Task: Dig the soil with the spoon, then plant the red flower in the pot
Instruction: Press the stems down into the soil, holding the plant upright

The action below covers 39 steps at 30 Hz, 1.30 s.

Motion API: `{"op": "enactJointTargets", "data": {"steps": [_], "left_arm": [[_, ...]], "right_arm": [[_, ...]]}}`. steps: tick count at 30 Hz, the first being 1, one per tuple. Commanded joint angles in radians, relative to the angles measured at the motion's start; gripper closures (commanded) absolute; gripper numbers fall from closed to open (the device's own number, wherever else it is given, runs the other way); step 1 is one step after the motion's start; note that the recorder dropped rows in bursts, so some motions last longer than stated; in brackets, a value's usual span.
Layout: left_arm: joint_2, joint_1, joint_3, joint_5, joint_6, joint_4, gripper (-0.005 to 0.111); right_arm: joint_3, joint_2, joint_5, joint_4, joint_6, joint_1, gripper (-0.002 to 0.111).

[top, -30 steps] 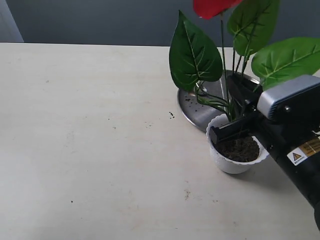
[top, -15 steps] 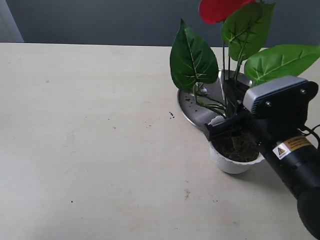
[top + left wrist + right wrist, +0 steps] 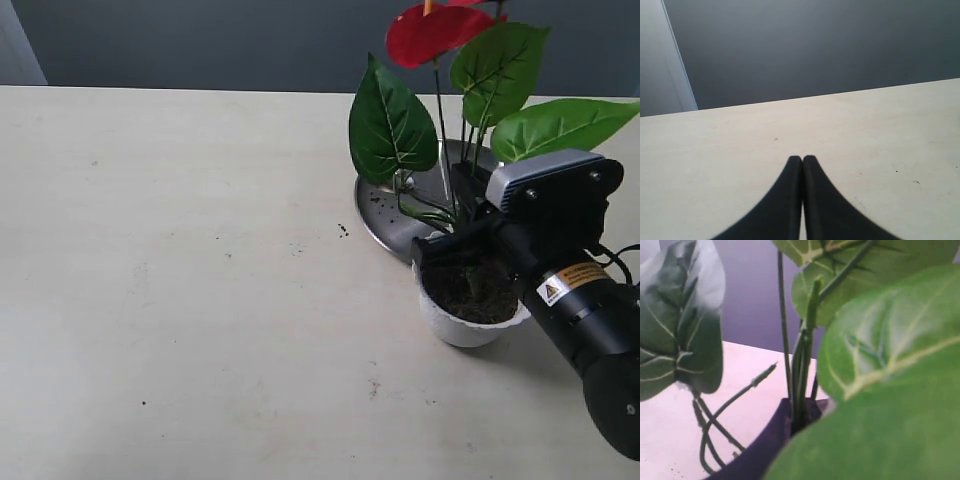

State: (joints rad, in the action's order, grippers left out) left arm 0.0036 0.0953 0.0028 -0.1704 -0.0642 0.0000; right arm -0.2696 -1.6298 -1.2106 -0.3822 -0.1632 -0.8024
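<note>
At right of frame, right hand clamped on red flower stems, base over soil in pot. Planting step; next: press stems deeper, release. Left hand closed, empty.

A glossy red flower with pale-veined dark green leaves rises above a white scalloped pot of brown-black soil, a soil-flecked silver plate at its eleven o'clock on the cream table.

Pale table, dark grey wall
</note>
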Motion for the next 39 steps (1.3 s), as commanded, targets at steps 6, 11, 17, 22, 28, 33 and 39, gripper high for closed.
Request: {"op": "enactJointTargets", "data": {"steps": [6, 11, 17, 22, 28, 33, 39], "left_arm": [[-0.004, 0.007, -0.003, 0.007, 0.0, 0.0, 0.106], [-0.004, 0.007, -0.003, 0.007, 0.0, 0.0, 0.106], [-0.004, 0.007, -0.003, 0.007, 0.0, 0.0, 0.106], [-0.004, 0.007, -0.003, 0.007, 0.0, 0.0, 0.106], [-0.004, 0.007, -0.003, 0.007, 0.0, 0.0, 0.106], [-0.004, 0.007, -0.003, 0.007, 0.0, 0.0, 0.106], [-0.004, 0.007, -0.003, 0.007, 0.0, 0.0, 0.106]], "right_arm": [[0.112, 0.007, -0.01, -0.066, 0.011, 0.005, 0.109], [0.139, 0.063, -0.01, -0.037, 0.026, 0.005, 0.109], [0.158, 0.109, -0.01, -0.019, 0.026, 0.005, 0.109], [0.164, 0.1, -0.01, -0.002, 0.034, 0.005, 0.109], [0.164, 0.07, -0.01, -0.004, 0.052, 0.005, 0.109], [0.202, 0.111, -0.01, -0.011, 0.059, 0.005, 0.109], [0.258, 0.212, -0.01, -0.008, 0.059, 0.005, 0.109]]}}
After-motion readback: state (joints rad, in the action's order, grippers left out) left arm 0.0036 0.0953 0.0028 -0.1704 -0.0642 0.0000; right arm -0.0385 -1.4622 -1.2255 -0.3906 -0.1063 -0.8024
